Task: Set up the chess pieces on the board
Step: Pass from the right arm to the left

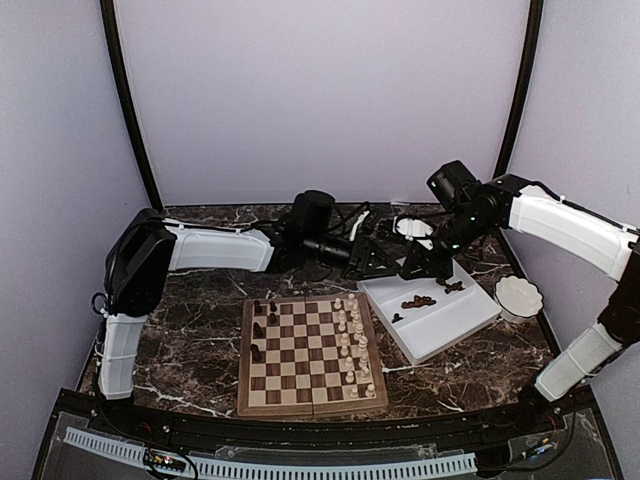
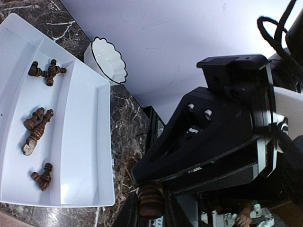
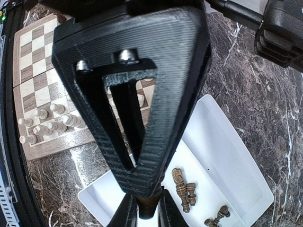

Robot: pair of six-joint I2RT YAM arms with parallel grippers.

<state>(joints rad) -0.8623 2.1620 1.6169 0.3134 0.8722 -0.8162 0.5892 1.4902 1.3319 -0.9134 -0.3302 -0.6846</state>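
Left wrist: dark chess pieces [image 2: 49,72] loose in white divided tray [image 2: 80,142].

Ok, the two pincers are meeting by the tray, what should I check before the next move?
1. Left pincer closed on the dark piece: ok.
2. Right pincer clear of that piece: not ok, it sits in that pincer too.
3. Free squares on the board where the dark ones stand: ok.
4. Which piece it is: cannot tell, mostly hidden.
5. More dark pieces waiting in the tray: ok.
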